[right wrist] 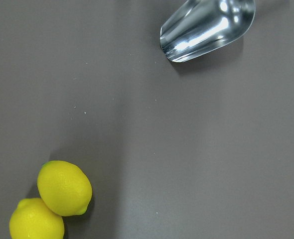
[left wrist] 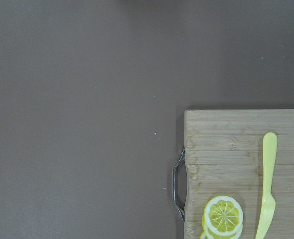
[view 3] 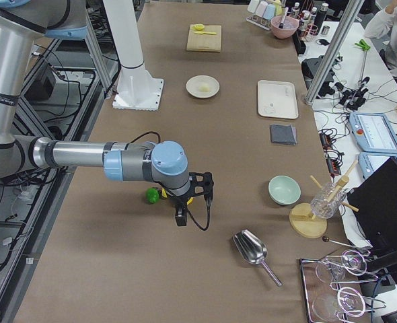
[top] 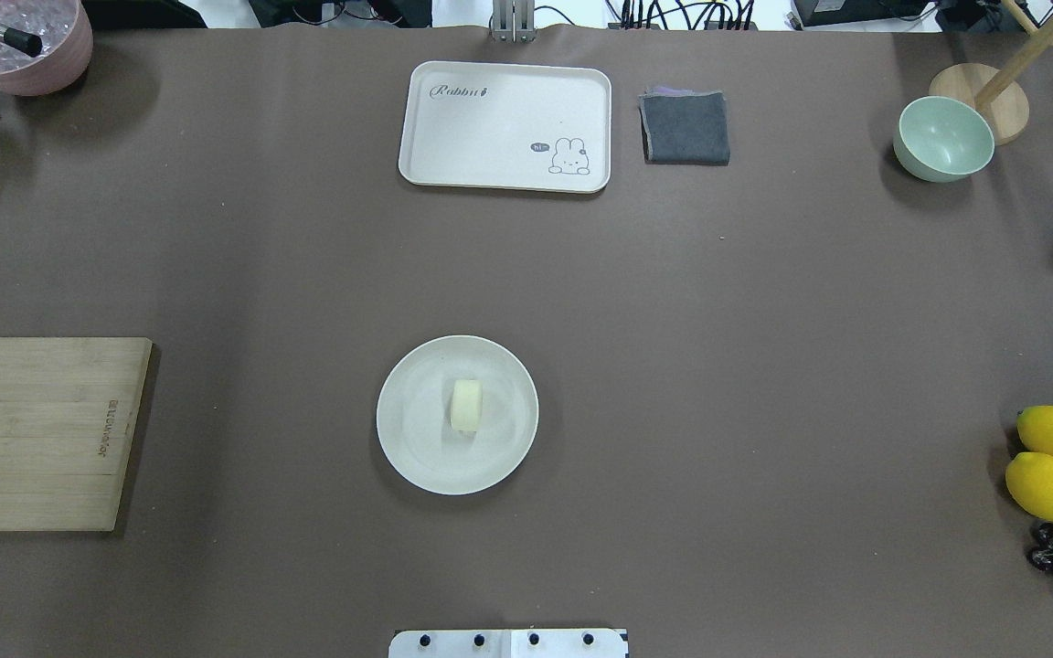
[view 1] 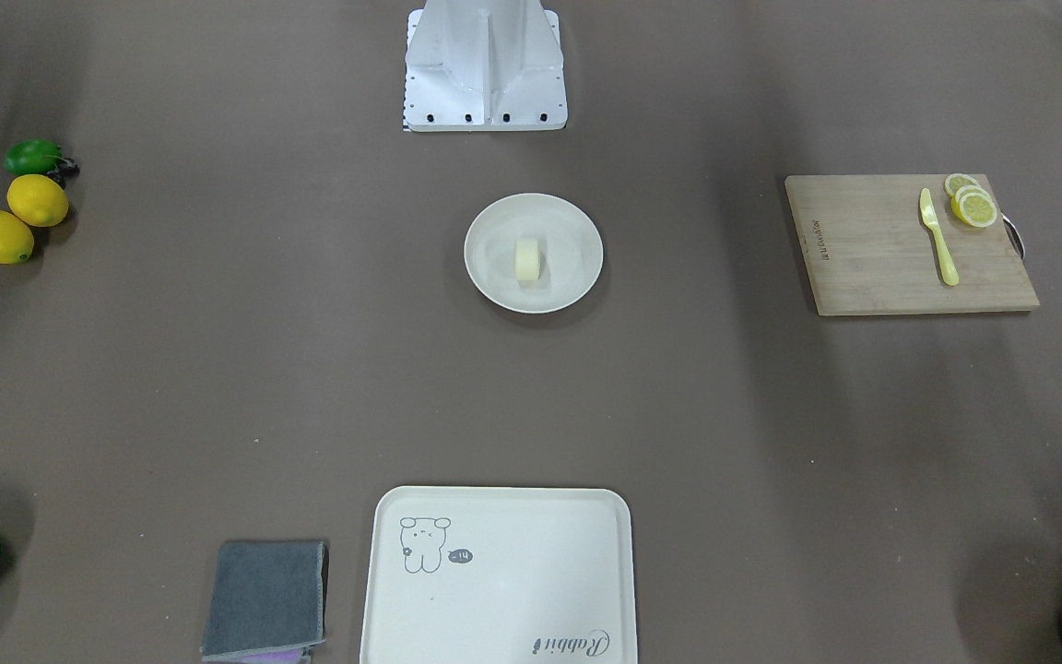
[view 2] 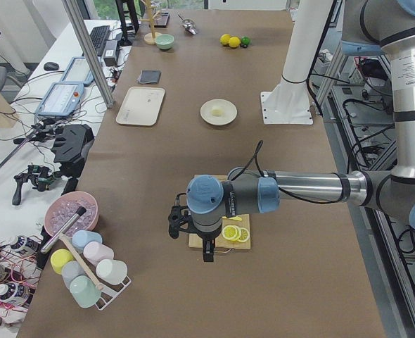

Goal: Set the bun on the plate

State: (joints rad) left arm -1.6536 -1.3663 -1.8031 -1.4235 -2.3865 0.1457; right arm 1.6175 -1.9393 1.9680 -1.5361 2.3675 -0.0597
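The bun [view 1: 527, 259] lies on the plate [view 1: 494, 217], at about its middle, touching nothing else. It is a small, smooth, pale cream lump, a short cylinder lying on its side with rounded ends. It is slightly yellower than the plate and far smaller than it. The plate is round, shallow and plain with a raised rim. It sits on the brown desk [top: 718, 366] just in front of the robot's base, well apart from the other things.

The left gripper [view 2: 207, 252] hangs pointing down over the end of the cutting board [view 1: 872, 249] that carries the lemon slices [view 1: 972, 203] and a yellow knife [view 1: 938, 238]. Whether it is open or closed cannot be told. The right gripper [view 3: 179, 217] hangs near the two lemons [right wrist: 65, 187] and a metal scoop [right wrist: 207, 29]. Its state cannot be told either. Both are far from the plate.
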